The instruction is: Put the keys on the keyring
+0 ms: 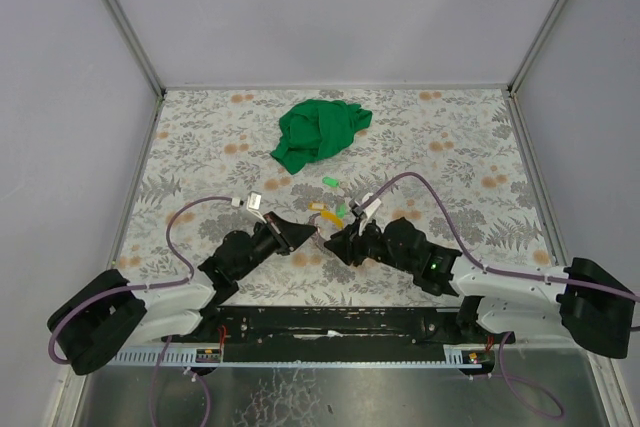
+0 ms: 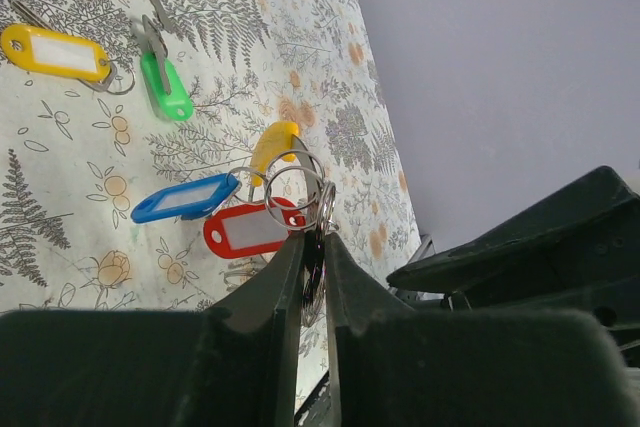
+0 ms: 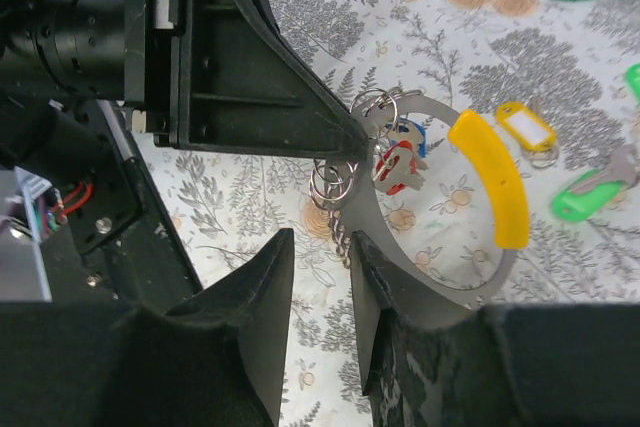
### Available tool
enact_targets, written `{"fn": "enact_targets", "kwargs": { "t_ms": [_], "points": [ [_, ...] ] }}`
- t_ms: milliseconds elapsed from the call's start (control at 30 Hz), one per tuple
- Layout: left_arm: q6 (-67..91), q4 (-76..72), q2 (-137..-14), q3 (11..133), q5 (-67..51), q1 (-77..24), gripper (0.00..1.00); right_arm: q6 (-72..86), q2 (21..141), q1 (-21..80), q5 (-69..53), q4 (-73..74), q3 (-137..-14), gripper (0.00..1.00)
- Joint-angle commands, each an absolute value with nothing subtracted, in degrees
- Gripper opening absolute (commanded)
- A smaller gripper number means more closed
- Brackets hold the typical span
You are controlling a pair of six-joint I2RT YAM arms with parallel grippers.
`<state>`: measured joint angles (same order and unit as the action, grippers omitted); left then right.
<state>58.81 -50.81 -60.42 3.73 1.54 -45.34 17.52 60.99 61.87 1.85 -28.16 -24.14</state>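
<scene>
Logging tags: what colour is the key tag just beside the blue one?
The tag is red; the left wrist view shows it best.

Silvery keyring [image 2: 318, 199] has the blue-tagged key [image 2: 185, 197] and red-tagged key [image 2: 250, 232] bunched right at it. The yellow-tagged key [image 2: 55, 52] and green-tagged key [image 2: 165, 87] are lying loose and flat, well apart from it, not on it yet.

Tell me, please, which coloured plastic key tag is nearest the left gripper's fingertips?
The red plastic tag, right at the left gripper's tips; the blue tag sits just beside it, and the green tag and yellow tag lie farther off.
</scene>
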Motion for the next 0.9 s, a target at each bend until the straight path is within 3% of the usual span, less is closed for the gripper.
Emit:
{"fn": "enact_targets", "kwargs": {
  "t_ms": [0, 500, 867],
  "points": [
    [60.74, -58.98, -61.97, 4.23, 3.19, -45.58, 0.04, 27.59, 63.94, 59.77, -2.24, -39.31, -23.29, 0.35],
    [61.41, -61.12, -63.34, 4.24, 2.66, -45.62, 0.04, 37.21, 73.46, 56.74, -2.78, -54.84, -20.3, 0.29],
    [62.12, -62.21, -63.73, 4.13, 1.86, -45.75, 0.04, 38.29, 76.07, 56.23, -2.66, -56.52, -20.59, 0.27]
  ]
}}
